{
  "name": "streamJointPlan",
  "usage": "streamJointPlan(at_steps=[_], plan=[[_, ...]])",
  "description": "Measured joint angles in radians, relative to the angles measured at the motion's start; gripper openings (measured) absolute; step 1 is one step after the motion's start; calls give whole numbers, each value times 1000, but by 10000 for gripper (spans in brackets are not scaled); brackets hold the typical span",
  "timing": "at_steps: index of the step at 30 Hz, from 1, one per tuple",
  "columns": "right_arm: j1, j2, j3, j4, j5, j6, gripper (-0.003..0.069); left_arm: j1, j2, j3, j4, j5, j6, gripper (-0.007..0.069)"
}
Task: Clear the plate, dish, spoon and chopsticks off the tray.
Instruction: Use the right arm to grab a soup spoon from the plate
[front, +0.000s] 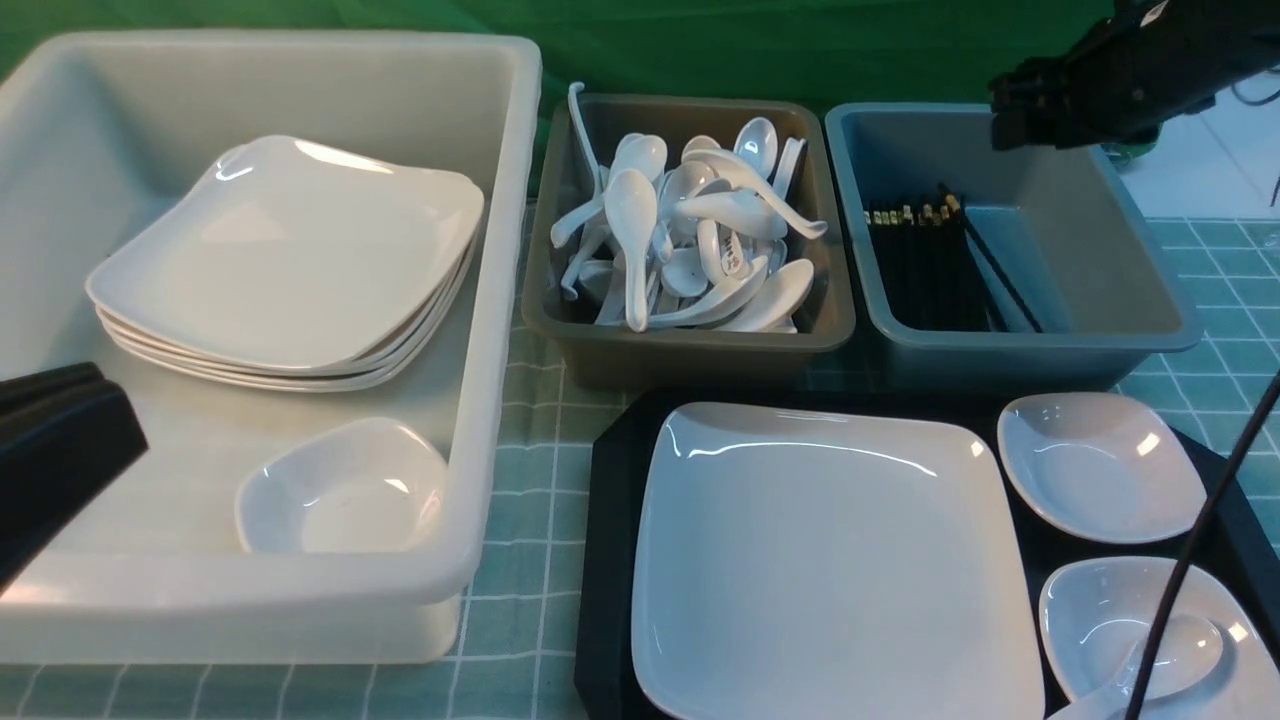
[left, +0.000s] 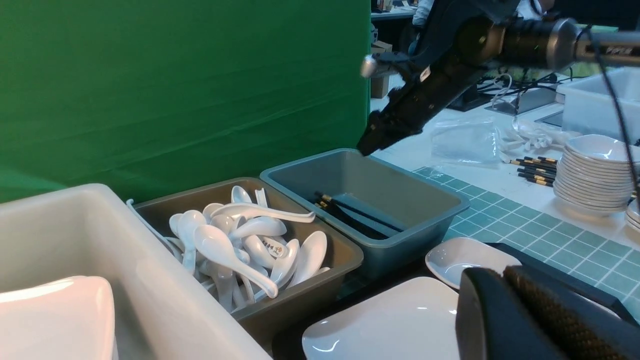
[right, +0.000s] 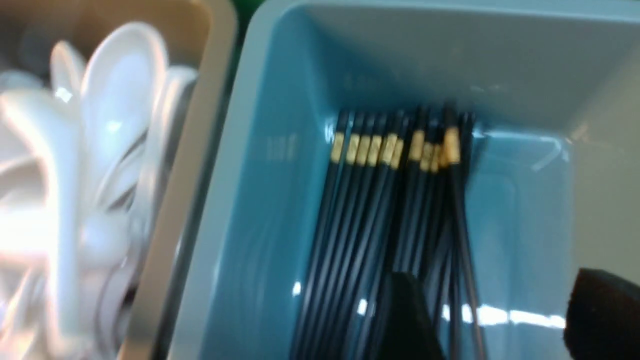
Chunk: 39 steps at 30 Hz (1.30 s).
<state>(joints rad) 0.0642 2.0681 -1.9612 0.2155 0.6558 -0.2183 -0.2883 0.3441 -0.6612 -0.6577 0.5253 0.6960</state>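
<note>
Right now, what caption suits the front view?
Open right gripper above a blue-grey plastic tub of thin black chopsticks; large white square plate sits on black rectangular tray.

I see a plain green backdrop (left: 175, 90) standing at the rear; a teal cloth (front: 525, 470) with white grid lines lies underneath.

Right gripper (right: 500, 305) spread, empty | black chopsticks (right: 390, 210) bunched in blue tub (right: 400, 55), gold bands by its end wall | white spoons (right: 115, 100) alongside

checked tablecloth (front: 530, 480) — bearing white tub (front: 250, 620), brown bin (front: 690, 365), blue bin (front: 1000, 368), black tray (front: 610, 520)
</note>
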Motion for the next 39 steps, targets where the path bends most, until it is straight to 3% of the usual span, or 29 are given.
streamJointPlan(at_steps=[6, 8, 12, 16, 23, 33, 39], plan=[[10, -212, 13, -26, 386, 1, 249, 0, 0, 0, 10, 0, 0, 17], [31, -283, 81, -68, 464, 26, 229, 0, 0, 0, 11, 0, 0, 17], [103, -442, 349, -192, 465, 160, 250, 0, 0, 0, 22, 0, 1, 17], [158, -598, 694, -260, 367, 332, 310, 0, 0, 0, 29, 1, 1, 17], [161, -724, 1120, -279, 166, 609, 421, 0, 0, 0, 31, 27, 3, 17], [161, -663, 1269, -246, -109, 737, 462, 0, 0, 0, 31, 29, 3, 17], [161, -574, 1269, -226, -159, 746, 461, 0, 0, 0, 29, 31, 3, 17]])
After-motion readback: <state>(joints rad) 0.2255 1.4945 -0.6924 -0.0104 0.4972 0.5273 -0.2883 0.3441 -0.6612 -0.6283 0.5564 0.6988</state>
